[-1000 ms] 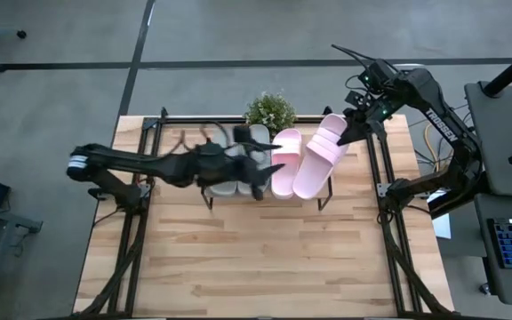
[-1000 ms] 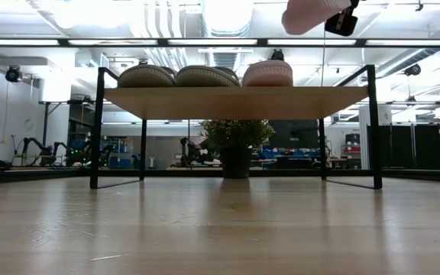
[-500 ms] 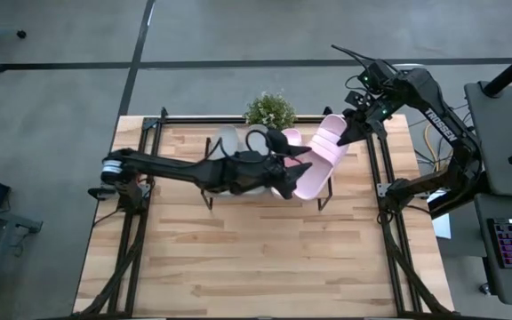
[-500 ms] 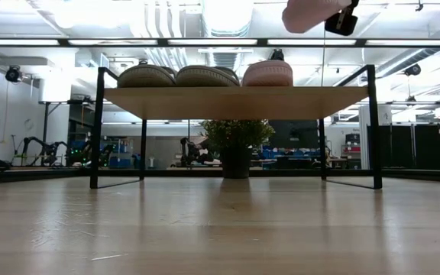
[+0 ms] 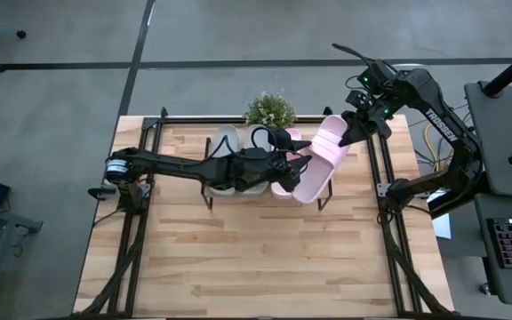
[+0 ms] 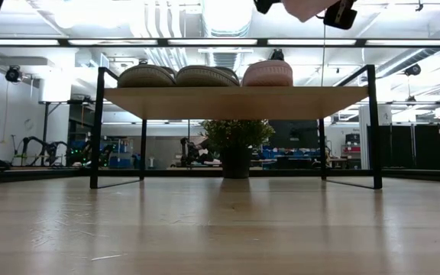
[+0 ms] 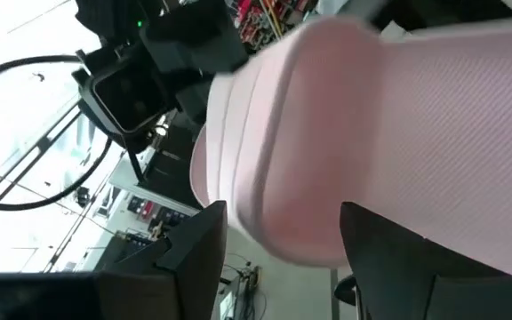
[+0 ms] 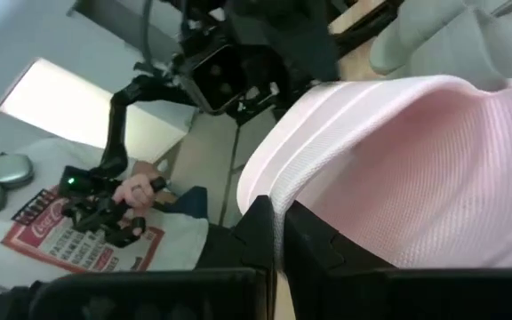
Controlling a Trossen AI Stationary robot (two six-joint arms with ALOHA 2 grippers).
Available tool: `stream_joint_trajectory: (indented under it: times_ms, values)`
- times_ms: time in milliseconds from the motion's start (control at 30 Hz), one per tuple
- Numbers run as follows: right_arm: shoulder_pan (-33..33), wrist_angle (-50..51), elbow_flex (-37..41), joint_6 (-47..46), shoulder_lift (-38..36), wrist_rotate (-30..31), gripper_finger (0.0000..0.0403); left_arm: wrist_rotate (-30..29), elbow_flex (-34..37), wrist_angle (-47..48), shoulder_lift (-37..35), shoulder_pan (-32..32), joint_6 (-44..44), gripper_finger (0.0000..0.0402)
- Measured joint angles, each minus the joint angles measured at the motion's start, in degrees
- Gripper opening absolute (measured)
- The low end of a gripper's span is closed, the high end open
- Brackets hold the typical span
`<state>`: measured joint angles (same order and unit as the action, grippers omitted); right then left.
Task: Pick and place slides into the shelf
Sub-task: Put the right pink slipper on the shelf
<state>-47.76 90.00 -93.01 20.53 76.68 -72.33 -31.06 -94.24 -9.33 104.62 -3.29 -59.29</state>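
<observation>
My right gripper [image 5: 348, 133] is shut on a pale pink slide [image 5: 316, 166] and holds it in the air over the right end of the shelf [image 6: 235, 101]. That slide [image 6: 305, 6] shows at the top edge of the low view. My left gripper [image 5: 299, 160] is open and reaches across the shelf. Its fingers point at the slide's left side, by the strap. Two grey-green slides [image 6: 176, 76] and the other pink slide [image 6: 267, 73] rest sole-down on the shelf plank. My right gripper pinches the pink slide by an edge at its far, strap end [image 8: 283, 200], coming from the table's far right. The slide is lifted clear and slants down toward the near left. My left gripper [image 7: 283, 227] has its open fingers at the slide's left side, near the strap; I cannot tell whether they touch it.
A small potted plant [image 5: 269, 110] stands on the table behind the shelf. The wooden tabletop [image 5: 256, 258] stretches toward the near edge in front of the shelf. A person in a printed white shirt [image 8: 78, 236] shows beyond the table.
My left arm has swung from over the shelf's middle toward the table's right, bringing its open gripper to the left side of the held pink slide. The right gripper and the slide have kept their place.
</observation>
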Motion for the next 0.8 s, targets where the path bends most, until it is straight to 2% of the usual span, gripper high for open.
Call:
stream_joint_trajectory:
  times_ms: [233, 500, 600, 800]
  values:
    - [3.83, -0.23, 0.0, -1.18, 0.2, 0.11, 0.0009, -0.56, 0.11, -3.14, 0.39, 0.55, -1.71, 0.0205]
    - [4.24, -0.55, 0.0, -2.38, 0.22, 0.41, 0.0009, -0.54, 0.11, -3.75, 0.46, 0.55, -4.33, 0.0198]
    - [4.24, -0.57, 0.0, -2.34, 0.24, 0.36, 0.0009, -0.48, 0.11, -3.74, 0.46, 0.55, -4.37, 0.0173]
    - [4.26, -0.45, 0.0, -2.54, 0.24, 0.17, 0.0009, 0.73, 0.11, -3.76, 0.46, 0.55, -4.56, 0.0087]
